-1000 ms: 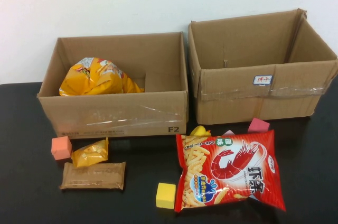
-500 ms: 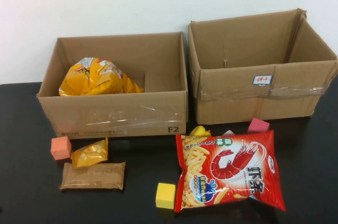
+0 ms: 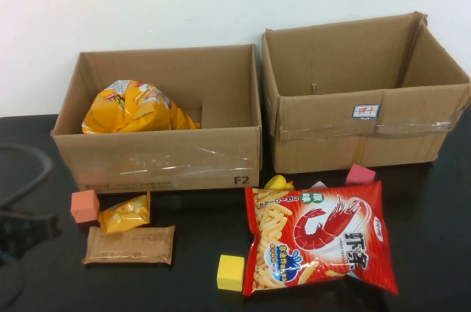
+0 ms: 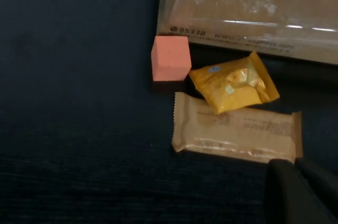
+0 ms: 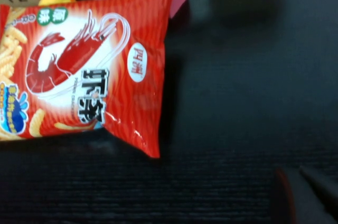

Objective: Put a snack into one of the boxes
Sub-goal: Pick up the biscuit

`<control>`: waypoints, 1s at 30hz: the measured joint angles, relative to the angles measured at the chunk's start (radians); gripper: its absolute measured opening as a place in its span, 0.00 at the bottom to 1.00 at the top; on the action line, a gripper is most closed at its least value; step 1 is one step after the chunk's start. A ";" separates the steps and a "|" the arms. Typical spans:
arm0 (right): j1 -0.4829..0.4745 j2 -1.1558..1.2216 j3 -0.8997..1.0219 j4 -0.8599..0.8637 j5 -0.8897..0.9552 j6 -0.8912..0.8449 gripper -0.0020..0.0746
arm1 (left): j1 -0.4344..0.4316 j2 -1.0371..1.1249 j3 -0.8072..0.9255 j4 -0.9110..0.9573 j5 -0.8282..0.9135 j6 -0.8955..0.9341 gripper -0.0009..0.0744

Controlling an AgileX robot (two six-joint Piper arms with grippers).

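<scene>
Since the earlier frame, the left arm (image 3: 22,227) has entered at the left edge of the high view as a dark blurred shape; the objects on the bench (image 3: 184,282) have not moved. The left gripper (image 4: 303,189) is above the bench, near one end of the brown snack bar (image 3: 130,245); it is closed and empty. The bar lies in front of the left box (image 3: 158,157), touching a small yellow packet (image 3: 125,213), with an orange cube (image 3: 85,205) just beside the packet. A yellow bag (image 3: 136,110) is inside the left box. The right gripper (image 5: 306,195) is over bare bench near the red shrimp-chip bag (image 3: 318,235), in front of the right box (image 3: 353,135); it is also closed and empty.
</scene>
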 joint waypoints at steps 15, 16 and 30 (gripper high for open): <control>0.000 0.011 -0.024 0.000 -0.003 -0.020 0.07 | -0.132 0.601 -0.280 -0.053 -0.086 0.238 0.77; 0.000 0.011 -0.024 0.000 -0.003 -0.020 0.07 | -0.143 0.637 -0.305 -0.036 -0.086 0.239 0.79; 0.000 0.011 -0.024 0.000 -0.015 -0.035 0.07 | -0.155 0.984 -0.497 0.013 -0.102 0.200 0.72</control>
